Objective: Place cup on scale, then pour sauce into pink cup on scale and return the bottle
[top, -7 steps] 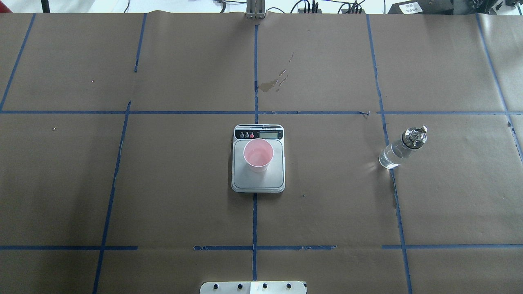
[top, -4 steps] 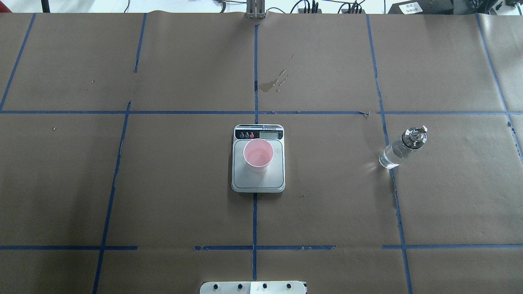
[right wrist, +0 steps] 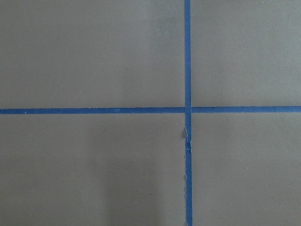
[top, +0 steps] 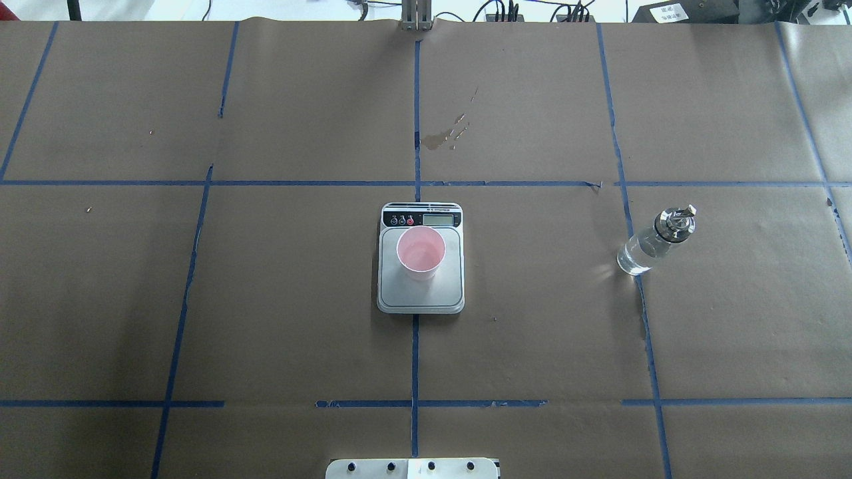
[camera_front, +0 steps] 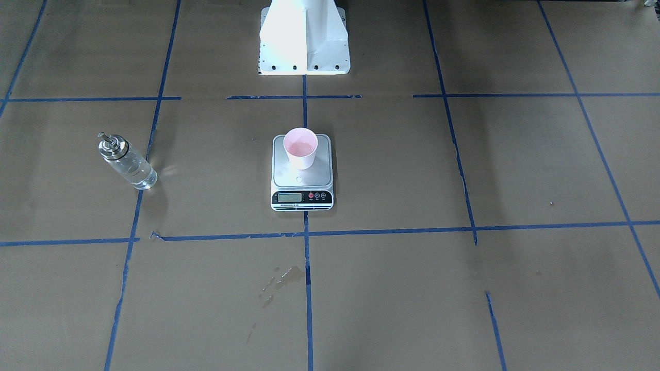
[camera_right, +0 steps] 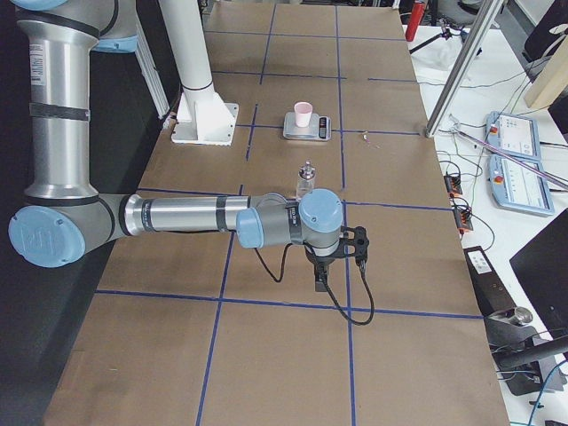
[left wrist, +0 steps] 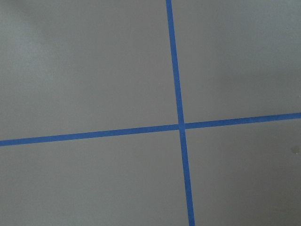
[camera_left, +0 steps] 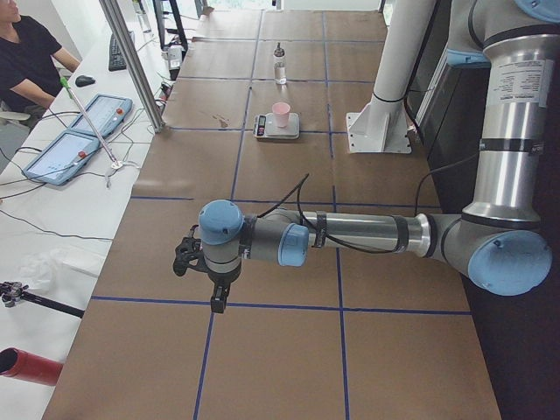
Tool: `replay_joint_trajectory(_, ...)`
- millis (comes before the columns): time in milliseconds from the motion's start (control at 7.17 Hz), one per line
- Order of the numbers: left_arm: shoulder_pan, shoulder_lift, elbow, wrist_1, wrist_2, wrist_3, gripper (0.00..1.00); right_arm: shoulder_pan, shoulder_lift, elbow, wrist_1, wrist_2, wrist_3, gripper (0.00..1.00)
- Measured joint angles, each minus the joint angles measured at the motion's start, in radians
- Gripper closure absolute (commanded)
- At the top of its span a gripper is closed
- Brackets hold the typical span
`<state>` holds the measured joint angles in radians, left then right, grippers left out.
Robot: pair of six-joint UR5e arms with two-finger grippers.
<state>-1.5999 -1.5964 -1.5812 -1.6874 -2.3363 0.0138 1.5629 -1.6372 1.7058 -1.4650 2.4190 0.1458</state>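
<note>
The pink cup [top: 421, 253] stands upright on the far half of the silver scale [top: 449, 289], with clear liquid glinting inside it. The clear glass bottle [top: 649, 247] with its metal spout stands upright on the table to the right, holding clear sauce [camera_front: 135, 171], and nothing touches it. In the front-facing view the cup [camera_front: 300, 148] and the scale [camera_front: 309, 178] sit at centre, the bottle [camera_front: 129, 165] at left. My left gripper [camera_left: 217, 297] and right gripper [camera_right: 319, 282] hang over bare table far from these things. Whether they are open or shut I cannot tell.
A wet stain [top: 440, 138] marks the brown paper beyond the scale. The white robot base [camera_front: 304, 44] stands behind the scale. A person [camera_left: 26, 52] sits at a side desk with tablets [camera_left: 66, 153]. Blue tape lines cross the table.
</note>
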Motion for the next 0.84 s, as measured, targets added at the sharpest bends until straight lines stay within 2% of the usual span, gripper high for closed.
replay_joint_trajectory(837, 0.007, -0.007, -0.009, -0.003, 0.000, 0.000, 0.00, 0.000, -0.014, -0.003, 0.000, -0.006, -0.010, 0.00)
